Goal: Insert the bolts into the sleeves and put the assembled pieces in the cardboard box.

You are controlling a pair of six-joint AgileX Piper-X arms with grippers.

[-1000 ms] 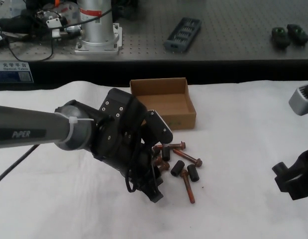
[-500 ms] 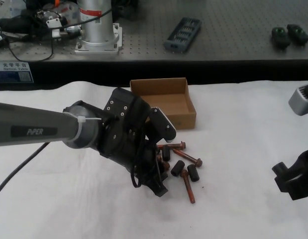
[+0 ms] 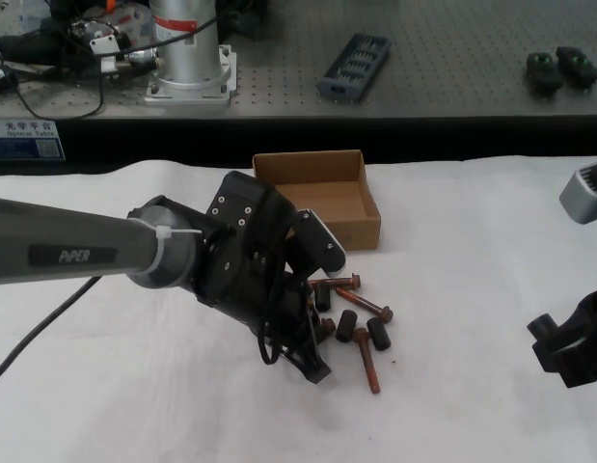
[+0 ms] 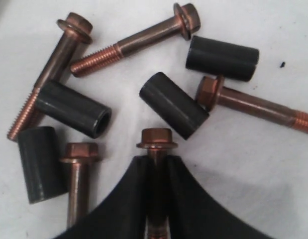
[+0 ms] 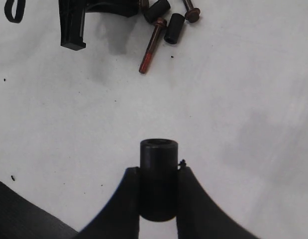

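Left gripper (image 4: 157,163) points steeply down, clamped on a bolt (image 4: 156,137).

The left arm (image 3: 76,253) is lying stretched in from the left edge of the high view, its wrist angling downward. The left gripper (image 4: 157,160) is pinching a bolt (image 4: 156,135) by the shank. The right gripper (image 5: 158,170) is raised high at the right edge, clamping a sleeve (image 5: 158,149) between its fingers.
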